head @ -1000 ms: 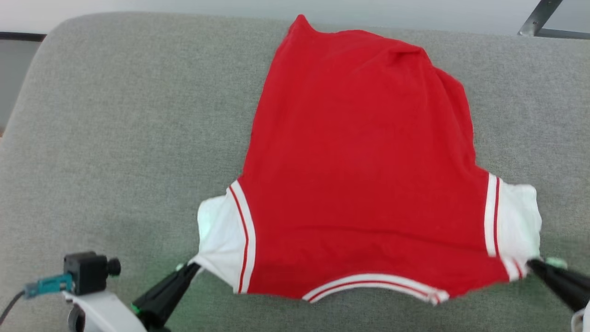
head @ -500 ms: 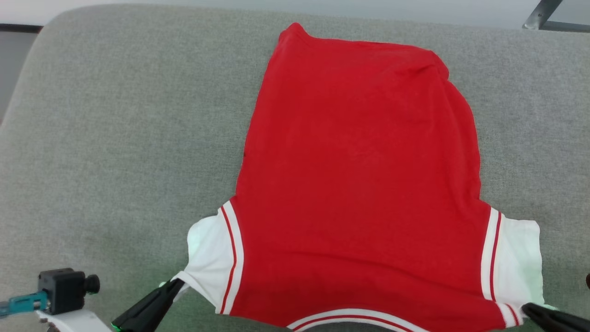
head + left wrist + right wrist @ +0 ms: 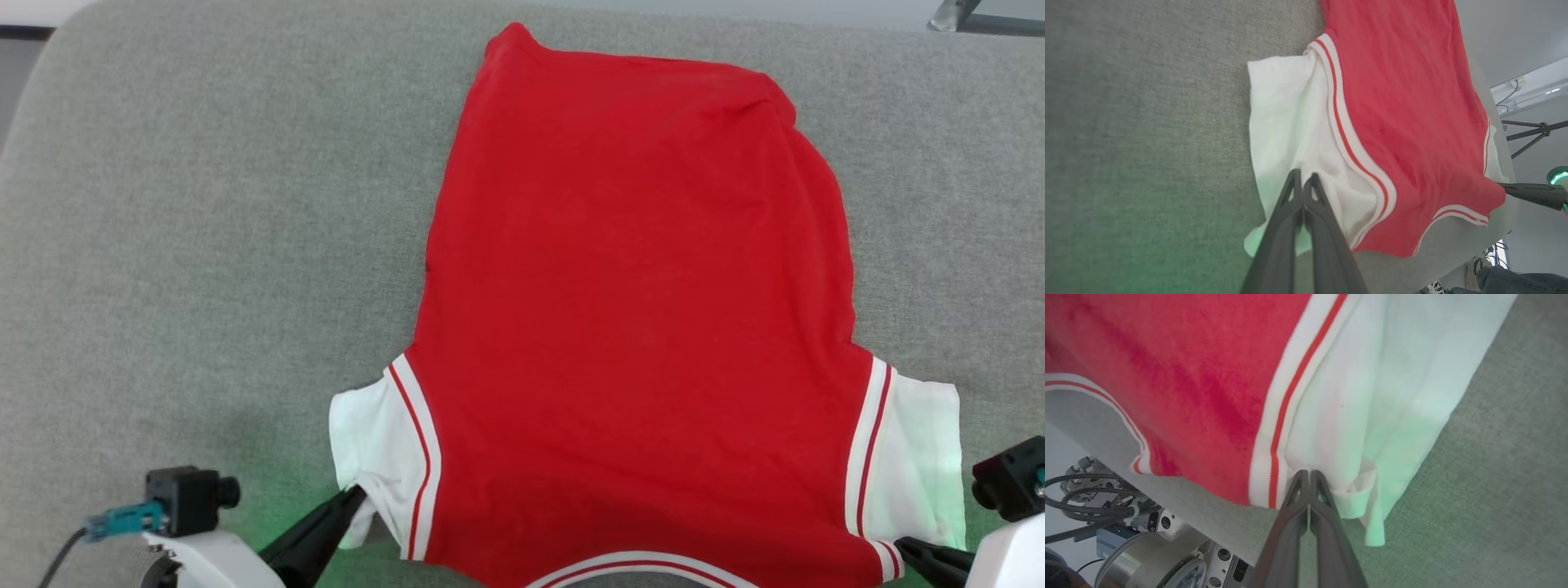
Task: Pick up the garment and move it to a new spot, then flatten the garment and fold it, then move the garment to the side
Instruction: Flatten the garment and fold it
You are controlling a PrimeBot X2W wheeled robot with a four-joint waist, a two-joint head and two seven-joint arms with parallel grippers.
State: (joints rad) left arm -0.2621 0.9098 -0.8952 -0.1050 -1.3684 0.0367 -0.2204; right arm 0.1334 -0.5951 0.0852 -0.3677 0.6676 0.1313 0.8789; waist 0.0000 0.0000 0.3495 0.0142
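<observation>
Pinching white sleeves of the red jersey [image 3: 637, 286], left gripper [image 3: 357, 492] and right gripper [image 3: 900, 542] press closed over woven grey cushion [image 3: 204, 245].

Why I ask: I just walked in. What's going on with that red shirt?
The robot has the garment spread out, plain red side up, on the grey surface. Its left gripper is shut on the corner of one white sleeve and its right gripper on the other, at the edge nearest the robot. No fold has been made yet.
</observation>
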